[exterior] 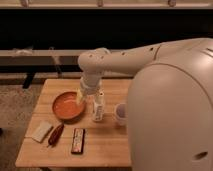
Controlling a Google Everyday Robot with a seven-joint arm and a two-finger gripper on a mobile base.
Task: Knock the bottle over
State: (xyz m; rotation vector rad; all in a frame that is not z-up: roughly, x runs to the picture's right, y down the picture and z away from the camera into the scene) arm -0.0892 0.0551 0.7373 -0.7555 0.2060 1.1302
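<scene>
The slim white bottle [99,108] stands upright near the middle of the wooden table [102,145]. My gripper [83,98] hangs down from the white wrist just to the left of the bottle, over the right rim of the orange bowl [67,106]. It is close beside the bottle at the height of the bottle's upper half. I cannot tell whether it touches the bottle. The wider white cup [120,113] stands to the right of the bottle, partly hidden by my arm.
A white packet [42,131], a red snack stick [55,135] and a dark bar [77,140] lie along the table's front left. My large white arm [170,105] covers the table's right side. A dark bench runs behind the table.
</scene>
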